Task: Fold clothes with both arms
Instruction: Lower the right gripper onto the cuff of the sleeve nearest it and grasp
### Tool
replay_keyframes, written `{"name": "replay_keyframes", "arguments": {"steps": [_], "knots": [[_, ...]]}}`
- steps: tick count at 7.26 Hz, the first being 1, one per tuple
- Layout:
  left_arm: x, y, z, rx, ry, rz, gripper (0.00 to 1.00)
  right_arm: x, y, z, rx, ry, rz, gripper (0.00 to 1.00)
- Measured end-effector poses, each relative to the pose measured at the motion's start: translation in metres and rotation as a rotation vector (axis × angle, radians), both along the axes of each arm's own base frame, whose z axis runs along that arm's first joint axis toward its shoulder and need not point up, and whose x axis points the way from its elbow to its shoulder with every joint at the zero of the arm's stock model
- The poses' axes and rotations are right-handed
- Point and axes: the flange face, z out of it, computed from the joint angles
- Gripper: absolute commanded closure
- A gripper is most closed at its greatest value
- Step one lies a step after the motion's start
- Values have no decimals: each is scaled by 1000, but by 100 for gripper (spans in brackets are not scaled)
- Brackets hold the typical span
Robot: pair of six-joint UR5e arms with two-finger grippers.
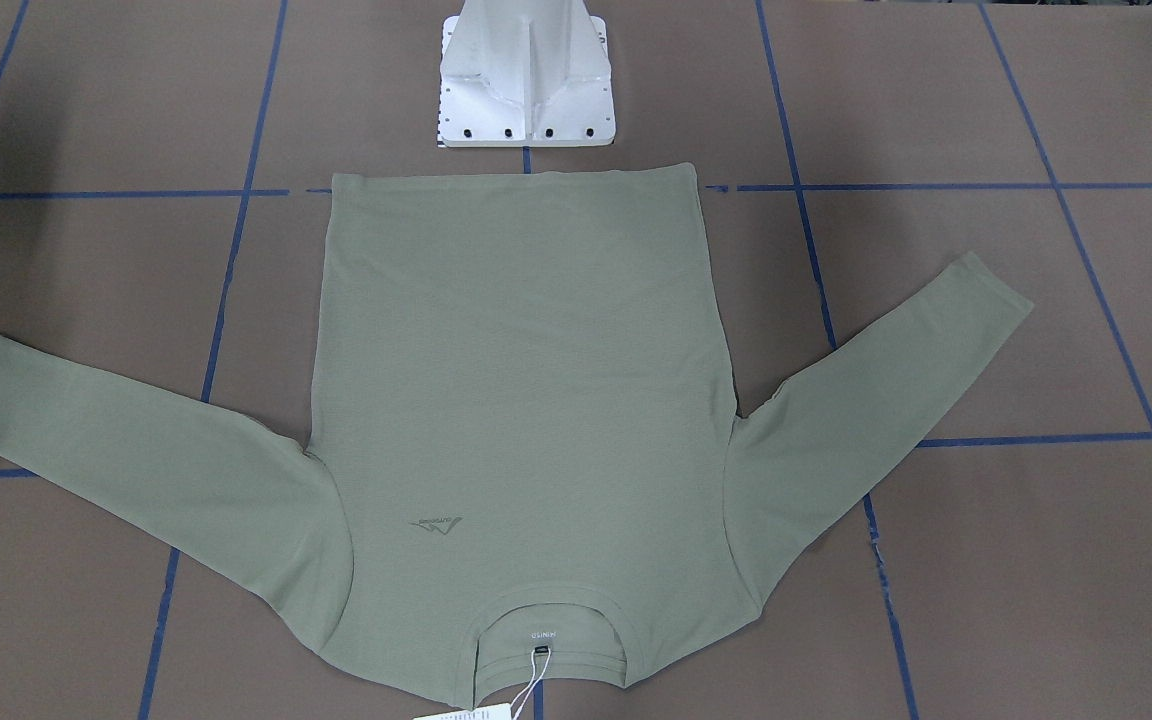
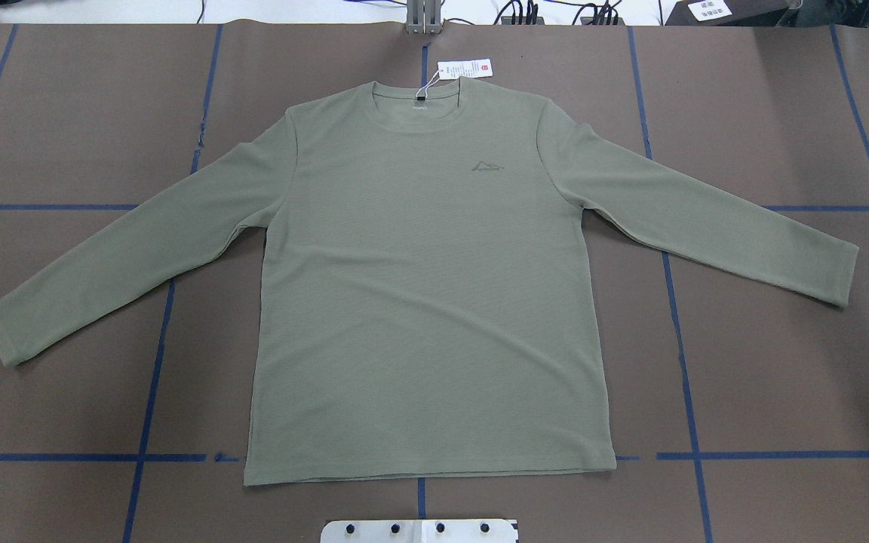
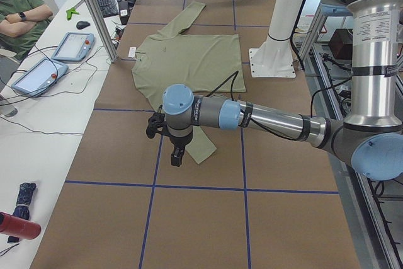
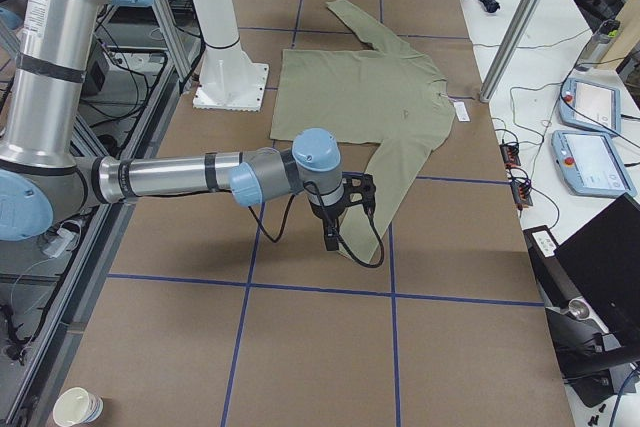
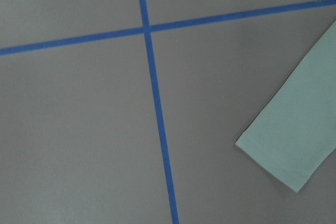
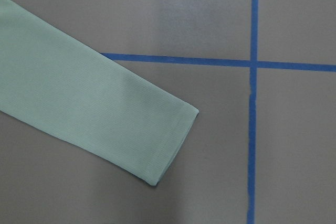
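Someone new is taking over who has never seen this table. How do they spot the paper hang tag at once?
Find the green long-sleeved shirt spread flat on the brown table, then its crew neck on the side away from the robot's base. The hang tag lies on the table just beyond that collar and is tied to it. It is the only small white card by the shirt.

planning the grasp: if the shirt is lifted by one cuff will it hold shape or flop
Probably floppy: the shirt lies flat like thin knit, so the rest would likely sag and drag. The cuff looks soft, likely easy to pinch. The tag on its string would probably dangle.
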Motion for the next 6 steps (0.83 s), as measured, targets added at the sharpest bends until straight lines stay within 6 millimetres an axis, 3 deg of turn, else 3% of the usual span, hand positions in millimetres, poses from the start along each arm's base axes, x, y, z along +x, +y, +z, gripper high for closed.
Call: {"name": "replay_keyframes", "arguments": {"steps": [1,3,4,6], "knots": [[0,-6,-10,-11,7,-34,0,-20,-9,23,16,-36,19,6],[0,-14,-22,104,20,-44,0,-62,-53,60,20,-109,61,19],[1,-19,-15,131,23,-45,0,-77,-68,67,13,-119,67,22],[2,-23,-8,140,25,-45,0,-95,-81,80,5,-97,68,25]]}}
